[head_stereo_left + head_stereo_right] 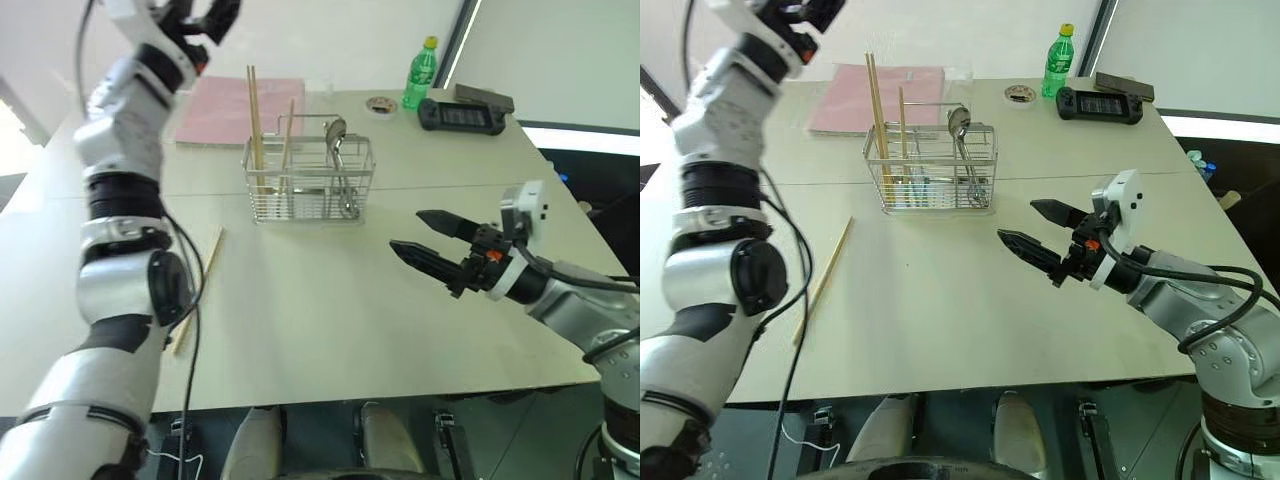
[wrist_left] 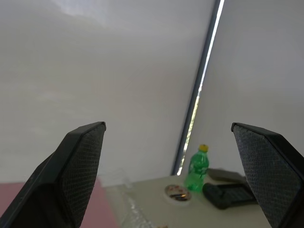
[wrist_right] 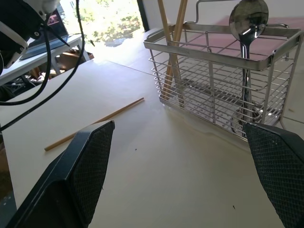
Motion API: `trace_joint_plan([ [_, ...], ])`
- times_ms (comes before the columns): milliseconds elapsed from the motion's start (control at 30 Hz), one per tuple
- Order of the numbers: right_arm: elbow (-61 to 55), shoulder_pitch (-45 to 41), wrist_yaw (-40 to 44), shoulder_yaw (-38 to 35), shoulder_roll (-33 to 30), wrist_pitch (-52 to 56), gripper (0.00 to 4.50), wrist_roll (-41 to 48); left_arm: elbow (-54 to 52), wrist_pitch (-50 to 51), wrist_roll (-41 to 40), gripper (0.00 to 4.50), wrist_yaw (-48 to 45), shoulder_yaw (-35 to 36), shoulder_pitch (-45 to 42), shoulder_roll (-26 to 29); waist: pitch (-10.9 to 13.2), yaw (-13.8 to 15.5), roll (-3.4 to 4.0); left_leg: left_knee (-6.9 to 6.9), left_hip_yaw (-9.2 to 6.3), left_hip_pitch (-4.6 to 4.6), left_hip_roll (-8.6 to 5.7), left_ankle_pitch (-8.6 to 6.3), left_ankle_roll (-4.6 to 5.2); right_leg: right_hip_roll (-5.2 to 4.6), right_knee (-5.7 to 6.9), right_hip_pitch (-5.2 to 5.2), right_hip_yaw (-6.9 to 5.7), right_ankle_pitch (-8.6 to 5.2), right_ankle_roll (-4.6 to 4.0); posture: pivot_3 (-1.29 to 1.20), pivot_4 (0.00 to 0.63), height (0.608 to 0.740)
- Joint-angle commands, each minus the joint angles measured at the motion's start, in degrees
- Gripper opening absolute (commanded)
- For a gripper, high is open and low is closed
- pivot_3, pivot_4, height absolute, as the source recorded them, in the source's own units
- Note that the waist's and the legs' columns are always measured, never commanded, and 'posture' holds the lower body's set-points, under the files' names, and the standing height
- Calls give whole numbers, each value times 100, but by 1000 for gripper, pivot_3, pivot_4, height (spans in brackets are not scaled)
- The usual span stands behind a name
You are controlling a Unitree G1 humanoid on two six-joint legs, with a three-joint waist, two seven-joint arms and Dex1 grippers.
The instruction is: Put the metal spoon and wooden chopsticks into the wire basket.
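- Wire basket (image 1: pixel 308 180) stands on the table (image 1: pixel 330 300), holding the metal spoon (image 1: pixel 338 150) and upright wooden chopsticks (image 1: pixel 255 125).
- One chopstick (image 1: pixel 198 288) lies on the table.
- Left tool (image 2: pixel 171 180) raised, fingers apart, empty.
- Right tool (image 1: pixel 428 240) fingers apart, empty.

No legible text, labels or numbers anywhere.

A pale table (image 1: pixel 330 320) carries a pink flat pad (image 1: pixel 240 110) at its far left. At the far right stand a green bottle (image 1: pixel 421 72) (yellow cap) and, just beside it, a small round tin (image 1: pixel 381 104). Right of those lies a black handheld controller (image 1: pixel 462 116).
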Motion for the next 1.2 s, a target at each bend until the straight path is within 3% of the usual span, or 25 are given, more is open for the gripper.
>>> trace_joint_plan([
  [33,10,-89,105,-6,-1,-147,4500,-46,-890,1678,112,4469,-143,-505,244,707,0,12,0,0,0,0,0,0,0,0,0,2,0,0,0,0,150,731],
  [167,75,-99,204,79,16,-183,4500,-159,-1949,3675,38,4469,-251,-1140,850,1345,0,33,2,1,0,5,-1,0,0,0,2,8,1,0,-1,0,150,731],
  [300,158,-172,259,162,54,-218,4500,-230,-2774,5631,-36,4469,155,-1327,1452,1381,0,19,2,3,-2,5,-1,0,0,0,4,7,1,-1,-2,0,150,731],
  [500,205,-225,297,224,97,-249,4500,-303,-3094,6340,62,4469,513,-1405,2048,1082,1,11,2,1,-2,4,1,0,0,2,13,-4,1,-1,-3,0,150,731],
  [933,178,-159,245,80,100,-235,4500,-295,-2773,6316,216,4469,709,-1848,2796,580,-13,42,24,2,-1,7,0,-1,-1,0,4,6,3,0,-6,0,150,731],
  [1067,169,-150,221,66,115,-239,4500,-288,-2774,6353,190,3153,725,-1701,2734,436,-24,45,42,2,-1,10,0,-1,-1,1,4,8,3,0,-6,0,150,731],
  [1200,184,-153,222,64,119,-249,4500,-303,-2768,6392,230,1325,740,-1656,2689,402,-23,49,42,3,-1,8,-1,0,-1,-1,-3,10,2,0,-6,0,150,731],
])
